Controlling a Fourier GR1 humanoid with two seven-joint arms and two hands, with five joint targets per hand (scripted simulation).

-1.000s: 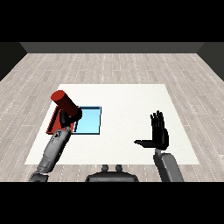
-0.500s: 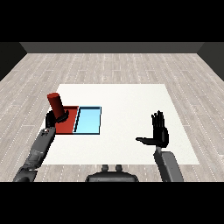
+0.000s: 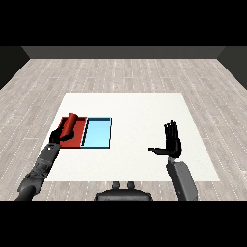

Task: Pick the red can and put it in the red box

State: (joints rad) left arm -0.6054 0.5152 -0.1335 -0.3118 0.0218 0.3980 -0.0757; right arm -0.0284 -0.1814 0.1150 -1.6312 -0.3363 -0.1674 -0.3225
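Toward the tabletop's left edge (image 3: 144,103): left hand (image 3: 56,137), fingers curled round the red can (image 3: 71,126), gripping it near its lower end. Can tilted well over, upper end leaning away toward the far side, body lying over the red tray (image 3: 77,142); whether touching the tray floor, impossible to tell. Grey left forearm (image 3: 39,169) stretching back to the near left corner and off the near edge. Just right of the red tray, side against side: light blue tray (image 3: 98,133), dark-rimmed, nothing in it. Well apart, toward the right edge and nearer the front: right hand (image 3: 171,144), open, fingers straight and pointing up, thumb stuck out to the left, holding nothing, raised over bare white surface. Right forearm (image 3: 182,179) rising from the near edge below it.
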